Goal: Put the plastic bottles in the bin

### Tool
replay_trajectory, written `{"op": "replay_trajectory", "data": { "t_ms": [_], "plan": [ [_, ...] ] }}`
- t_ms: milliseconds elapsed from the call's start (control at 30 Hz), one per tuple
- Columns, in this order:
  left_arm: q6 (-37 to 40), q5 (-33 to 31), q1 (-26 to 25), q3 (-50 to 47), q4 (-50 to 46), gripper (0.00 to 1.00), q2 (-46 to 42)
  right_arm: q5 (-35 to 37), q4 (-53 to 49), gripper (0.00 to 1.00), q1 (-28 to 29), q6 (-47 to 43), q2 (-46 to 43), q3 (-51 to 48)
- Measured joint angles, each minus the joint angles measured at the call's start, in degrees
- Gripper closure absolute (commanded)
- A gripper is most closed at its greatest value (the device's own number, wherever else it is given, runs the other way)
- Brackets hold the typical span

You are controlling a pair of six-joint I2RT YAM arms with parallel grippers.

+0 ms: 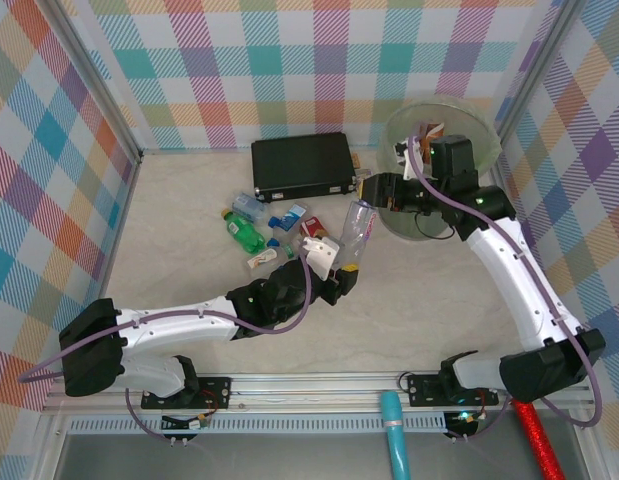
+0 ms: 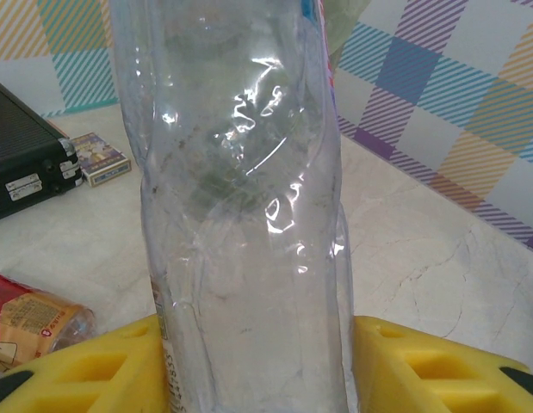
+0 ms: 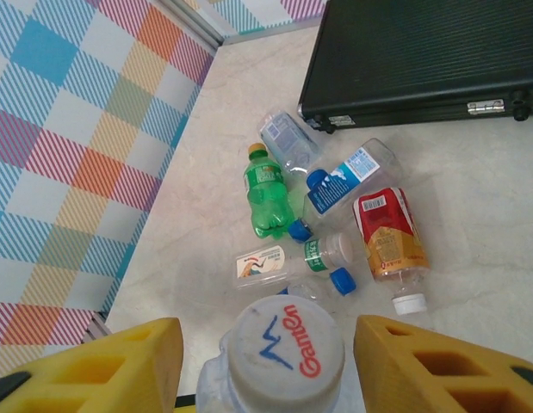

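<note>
**Clear bottle held up between both arms, just short of the bin**

The left fingers (image 2: pixel 94 372) pinch the clear bottle (image 2: pixel 240 215) at its lower end. In the left wrist view, the yellow pads press against both sides of its dented, see-through wall. From above, that bottle (image 1: pixel 357 232) is off the table (image 1: pixel 179 250) and tilted. Its capped end points toward the bin (image 1: pixel 484 128) and stops just beside the bin's near wall.

The right fingers (image 3: pixel 120 366) stand on either side of the bottle's capped end. The white cap (image 3: pixel 285 344) (printed "Ganten" in red under a blue mark) sits between them with a sliver of gap on each side. I cannot tell whether they press on the bottle below the cap.

The bin is a round, translucent pale-green tub at the far right of the table, close to the checked wall. The right arm reaches across its front.

The loose bottles (image 3: pixel 335 215) lie on their sides in a cluster on the table, to the left of the held one. They sit on the near side of the black case (image 1: pixel 302 163). Among them:
- a green bottle (image 3: pixel 264 191)
- a clear one with a blue label (image 3: pixel 348 172)
- a red-and-tan labelled one (image 3: pixel 388 237)

A small printed box (image 2: pixel 101 159) lies on the table just beside the case's corner.
</note>
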Motion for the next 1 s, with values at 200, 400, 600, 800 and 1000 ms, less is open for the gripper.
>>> {"op": "replay_trajectory", "data": {
  "t_ms": [200, 400, 600, 800, 1000],
  "plan": [
    [0.2, 0.02, -0.04, 0.0, -0.09, 0.48, -0.17, -0.11, -1.25, 0.58, 0.0, -0.22, 0.96, 0.0],
    [0.2, 0.22, -0.07, 0.0, -0.46, 0.48, -0.17, -0.55, -1.84, 0.72, 0.0, -1.29, 0.96, 0.17],
    [-0.11, -0.26, -0.26, 0.02, -0.7, 0.3, -0.17, -0.02, -2.01, 0.73, 0.02, -1.31, 0.92, 0.26],
    [-0.04, -1.95, -0.46, 0.09, -2.95, 0.0, -1.73, 3.93, -2.54, 0.74, -0.04, -1.33, 0.76, 3.21],
    [-0.7, -7.54, -0.46, 0.11, -6.64, 0.0, -7.34, 9.31, -3.32, 0.72, -1.51, -2.82, 0.59, 11.43]
  ]
}}
